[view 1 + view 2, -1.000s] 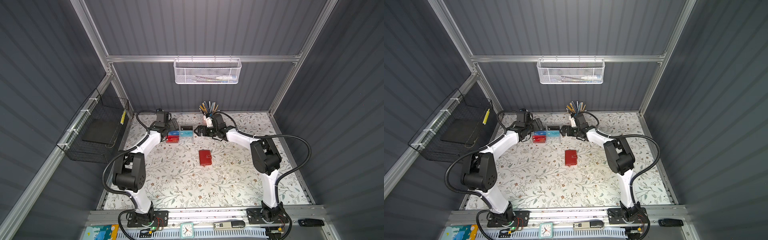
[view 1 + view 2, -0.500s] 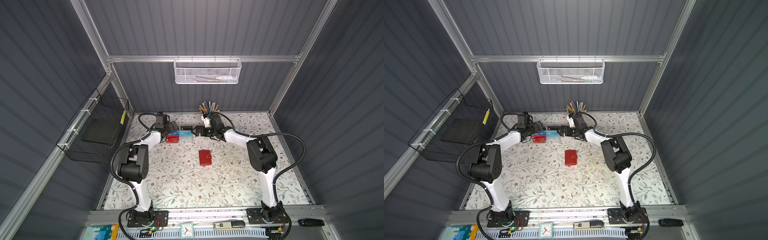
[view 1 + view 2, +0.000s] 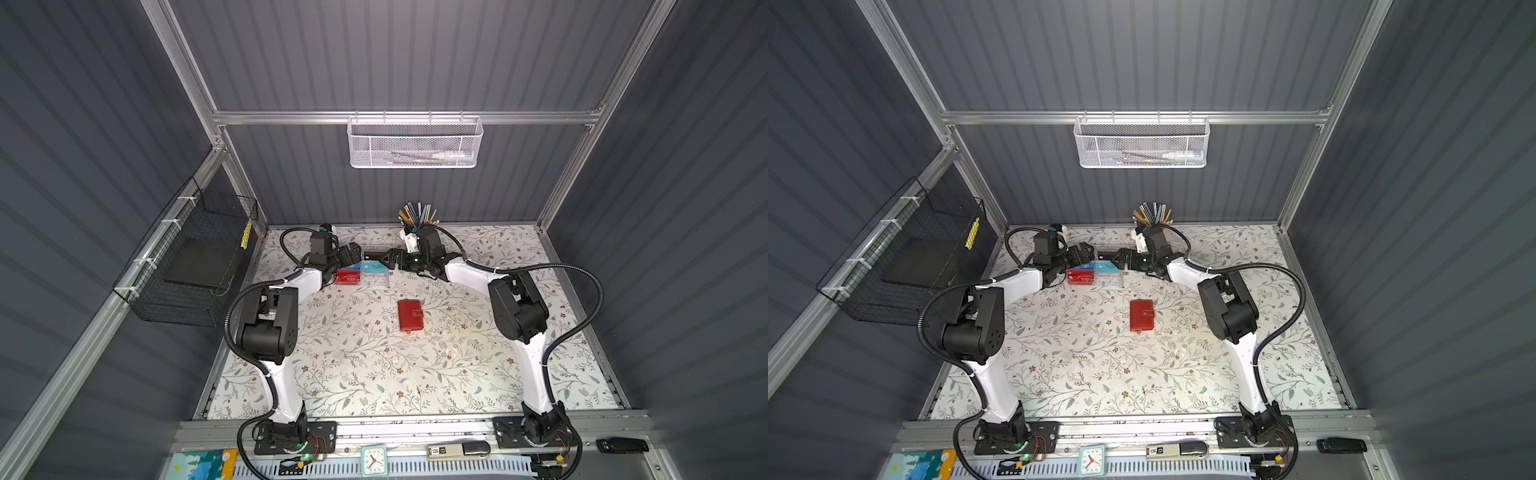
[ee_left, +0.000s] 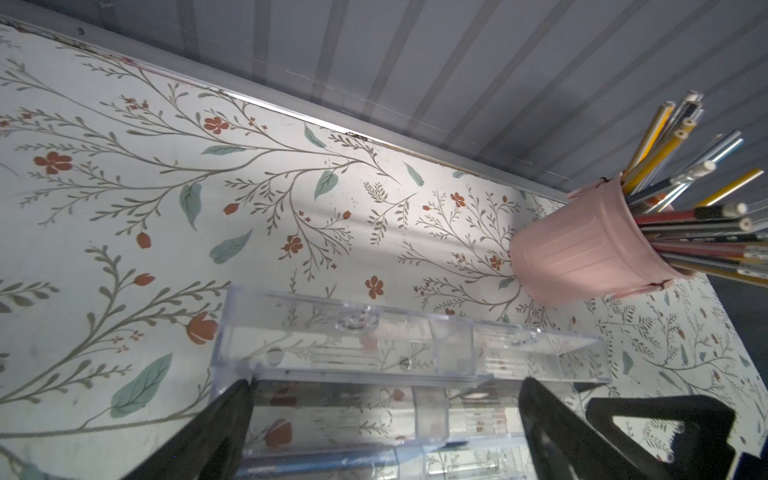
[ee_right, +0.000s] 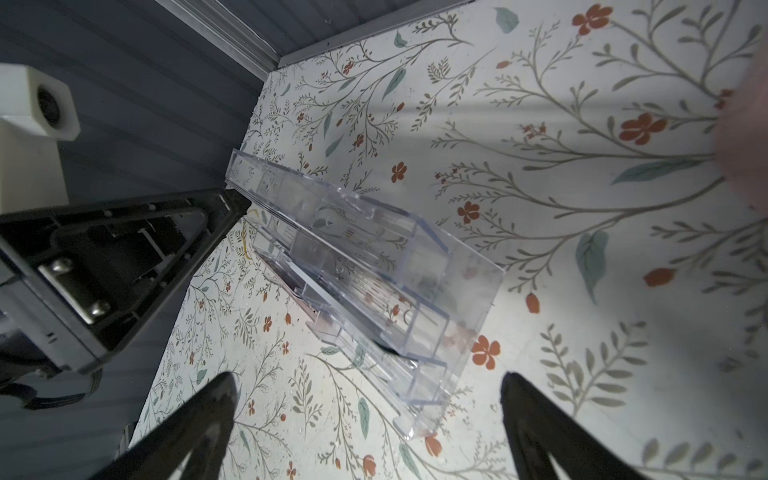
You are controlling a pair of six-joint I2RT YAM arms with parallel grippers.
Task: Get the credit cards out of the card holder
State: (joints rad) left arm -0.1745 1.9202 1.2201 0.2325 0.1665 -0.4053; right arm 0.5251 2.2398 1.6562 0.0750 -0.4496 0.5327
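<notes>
Red wallet [image 3: 410, 316] lies closed in the middle of the floral mat [image 3: 365, 374], well apart from both arms. Left gripper [image 4: 386, 382] and right gripper [image 5: 368, 374] are both spread wide and empty, facing each other across the clear box [image 3: 376, 276] at the far end. Red card [image 3: 347, 276] and teal card [image 3: 374, 267] show at that box.

Compared with a second ago, the left arm [image 3: 266, 324] has its elbow higher in both top views. The right gripper [image 3: 385, 259] is farther left, closer to the left gripper [image 3: 354, 250].
</notes>
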